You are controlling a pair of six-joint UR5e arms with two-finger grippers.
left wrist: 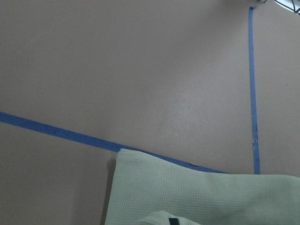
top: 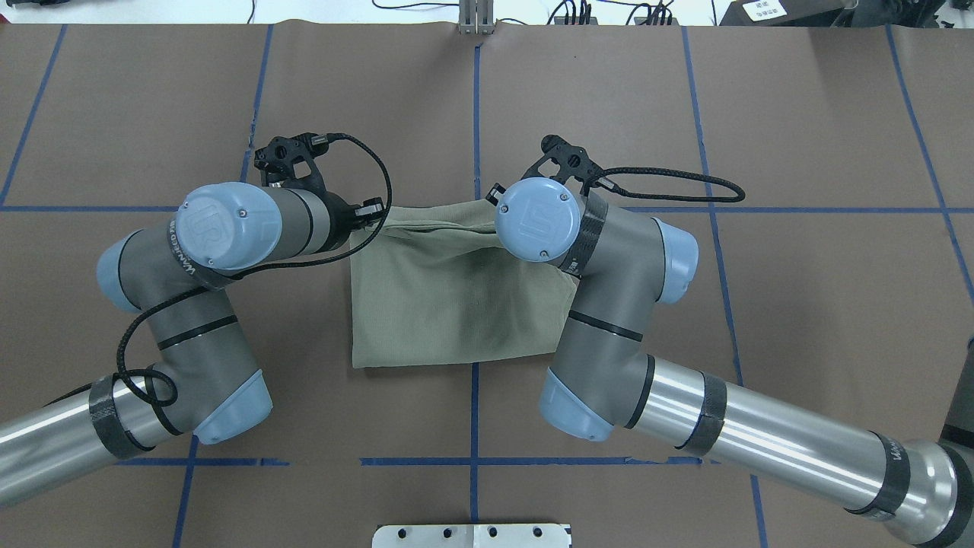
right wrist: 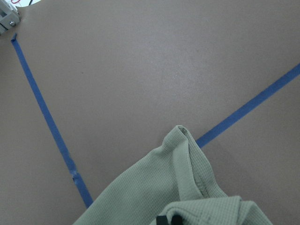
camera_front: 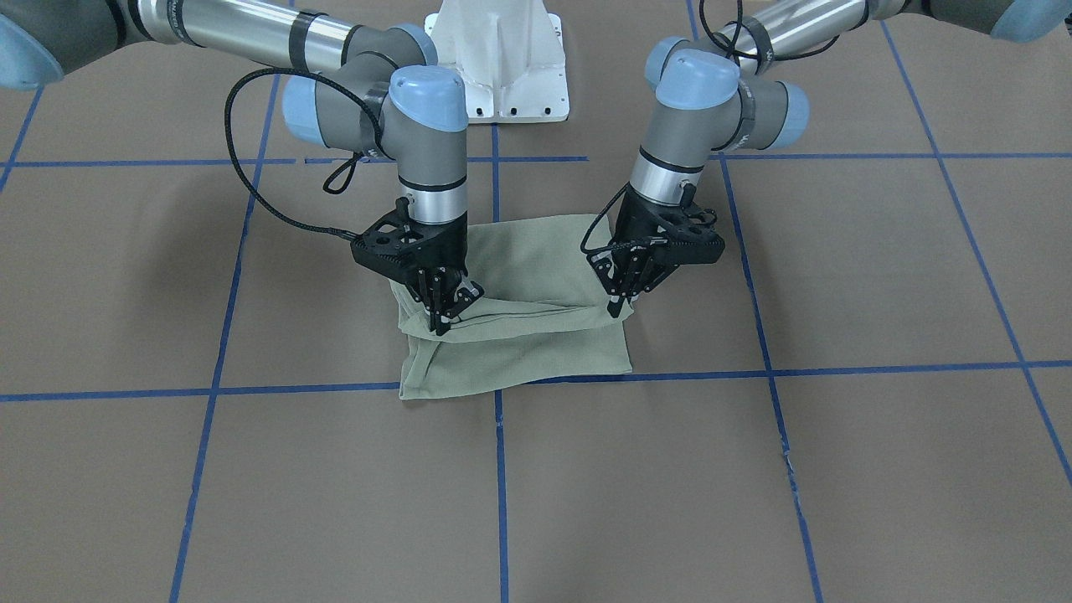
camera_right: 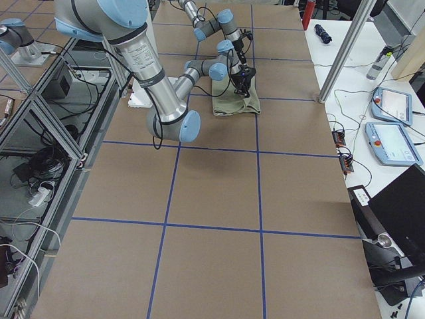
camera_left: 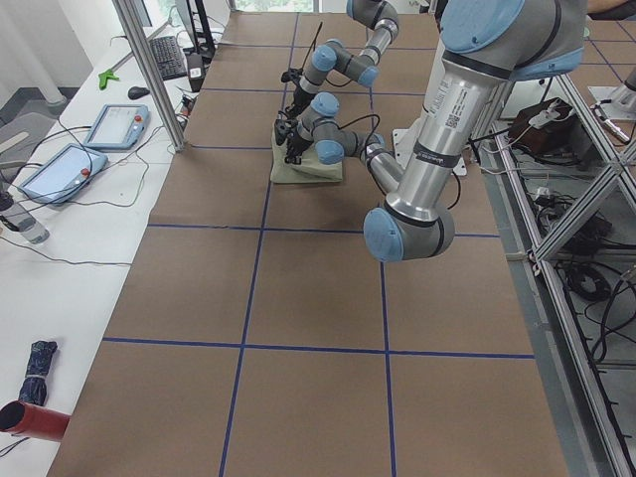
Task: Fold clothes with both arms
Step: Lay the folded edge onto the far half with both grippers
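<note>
The brown surface (camera_front: 837,469) spreads out from the white pedestal (camera_front: 502,67). The right arm (camera_front: 419,126) and left arm (camera_front: 695,117) reach away from that pedestal and bend down side by side. Straight out from the pedestal lies the sage-green shirt (camera_front: 528,260), already reduced to a compact rectangle several layers thick. The edge farthest from the pedestal is bunched and raised.

The right end effector (camera_front: 442,318) is clenched on a ridge of fabric at one end of that raised edge. The left end effector (camera_front: 621,303) pinches the other end, and both wrist views show cloth hanging just below the fingers.

This looks like a late fold, with a doubled edge gripped at two points and held slightly off the layers beneath. The next move probably calls for both arms to travel together at equal height. That would keep the edge taut between them as they lay it squarely over the flat part and let go.
</note>
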